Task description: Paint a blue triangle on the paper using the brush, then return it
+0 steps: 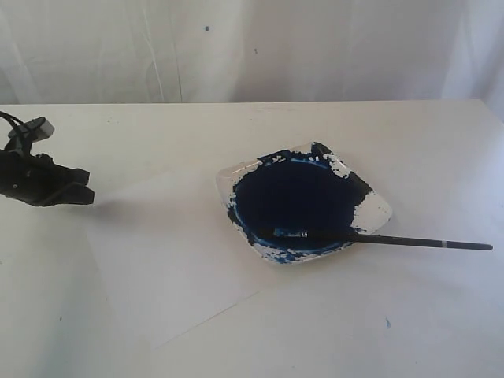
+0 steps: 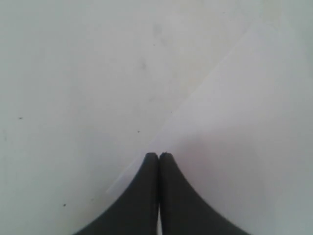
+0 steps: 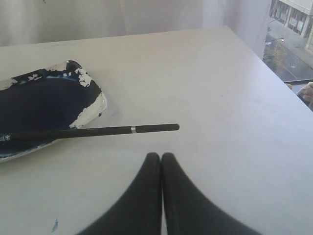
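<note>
The brush [image 1: 386, 239] lies with its bristle end in the dish of blue paint [image 1: 295, 197] and its black handle sticking out to the right over the table; its handle [image 3: 98, 130] shows in the right wrist view too. The white paper [image 1: 169, 260] lies flat left of the dish, with no paint on it. My left gripper [image 1: 79, 193] is at the far left, shut and empty, its tips [image 2: 158, 155] over the paper's edge [image 2: 244, 122]. My right gripper [image 3: 161, 155] is shut and empty, a short way from the handle's free end. It is out of the exterior view.
The white dish [image 3: 90, 110] has dried blue and white patches on its rim. A small blue paint spot [image 1: 387, 322] marks the table in front of the brush. A white curtain [image 1: 252, 47] hangs behind the table. The table's right edge [image 3: 274, 73] drops off beside a window.
</note>
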`<state>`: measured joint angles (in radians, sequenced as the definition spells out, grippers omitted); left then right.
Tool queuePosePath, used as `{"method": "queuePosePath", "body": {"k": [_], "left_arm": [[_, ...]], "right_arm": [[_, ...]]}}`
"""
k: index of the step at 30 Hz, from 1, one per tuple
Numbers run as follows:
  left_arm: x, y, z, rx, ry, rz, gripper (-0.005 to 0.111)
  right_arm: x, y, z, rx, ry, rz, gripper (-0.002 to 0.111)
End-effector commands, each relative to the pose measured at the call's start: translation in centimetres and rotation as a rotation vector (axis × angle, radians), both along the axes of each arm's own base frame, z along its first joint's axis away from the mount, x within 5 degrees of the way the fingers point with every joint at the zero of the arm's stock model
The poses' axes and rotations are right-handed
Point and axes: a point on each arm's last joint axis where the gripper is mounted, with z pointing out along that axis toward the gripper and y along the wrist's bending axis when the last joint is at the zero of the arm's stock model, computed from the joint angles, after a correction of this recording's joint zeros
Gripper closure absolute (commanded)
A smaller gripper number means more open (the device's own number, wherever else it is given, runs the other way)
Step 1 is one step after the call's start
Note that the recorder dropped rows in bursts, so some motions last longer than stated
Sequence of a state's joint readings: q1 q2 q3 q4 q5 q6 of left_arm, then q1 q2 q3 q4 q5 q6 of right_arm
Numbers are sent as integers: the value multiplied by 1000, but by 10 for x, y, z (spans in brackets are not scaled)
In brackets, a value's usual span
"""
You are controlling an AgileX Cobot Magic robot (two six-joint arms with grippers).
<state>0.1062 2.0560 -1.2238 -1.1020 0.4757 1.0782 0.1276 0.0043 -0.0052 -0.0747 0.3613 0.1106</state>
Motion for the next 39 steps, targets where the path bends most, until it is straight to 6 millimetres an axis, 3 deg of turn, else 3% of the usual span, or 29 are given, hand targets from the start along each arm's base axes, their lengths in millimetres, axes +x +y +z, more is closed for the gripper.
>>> {"method": "queuePosePath", "body": {"k": [1,11,21,26,39], "left_arm": [[-2,2,1,-38,17,9,107],[-2,-3,-16,-124,78,13,107],[1,-1,-13,-108,57,26,107],[8,-8,5,-191,31,-66,107],[2,-3,-10,-112,56,-18,107]], "right_arm": [[0,0,-1,-5,-11,2,108],[0,0,-1,-5,-11,2,108],[0,0,-1,-4,-11,2,108],[0,0,-1,-4,-11,2,108],[0,0,-1,-4,-11,2,108]]}}
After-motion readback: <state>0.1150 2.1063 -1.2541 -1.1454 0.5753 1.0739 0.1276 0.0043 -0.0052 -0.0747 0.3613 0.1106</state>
